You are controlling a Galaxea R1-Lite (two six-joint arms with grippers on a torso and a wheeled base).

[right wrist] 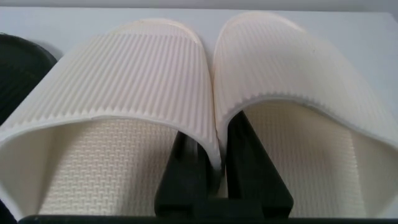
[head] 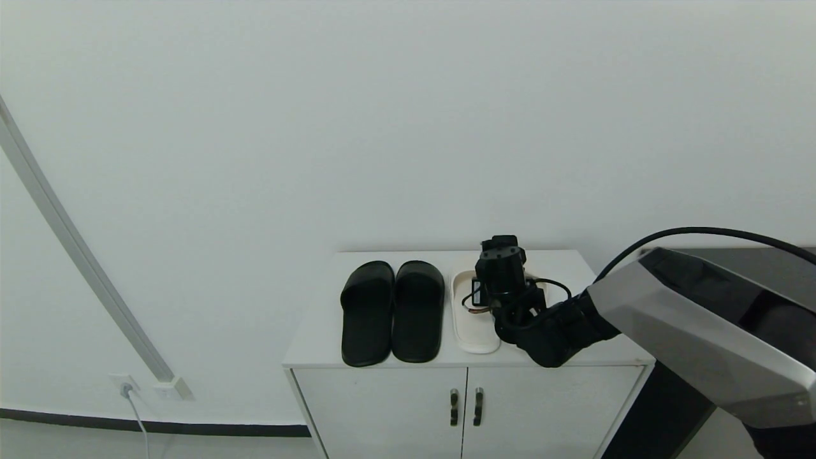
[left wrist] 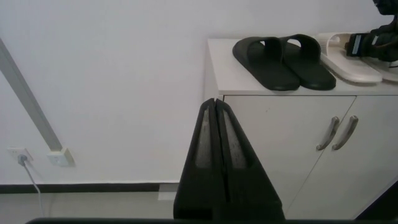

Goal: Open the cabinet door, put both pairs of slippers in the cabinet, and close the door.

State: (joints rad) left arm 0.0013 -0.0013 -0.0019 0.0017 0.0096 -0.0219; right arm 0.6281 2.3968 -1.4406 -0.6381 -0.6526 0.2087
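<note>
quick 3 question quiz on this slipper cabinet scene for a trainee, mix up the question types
1. True or false: both cabinet doors are shut.
2. The right pincer has its fingers:
A. spread wide in free air
B. under the straps of the white slippers, one finger in each
C. pressed flat together, holding nothing
3. Fill in: the fingers of the left pincer are ___ (open or shut).

Key: 1 true; 2 B; 3 shut
</note>
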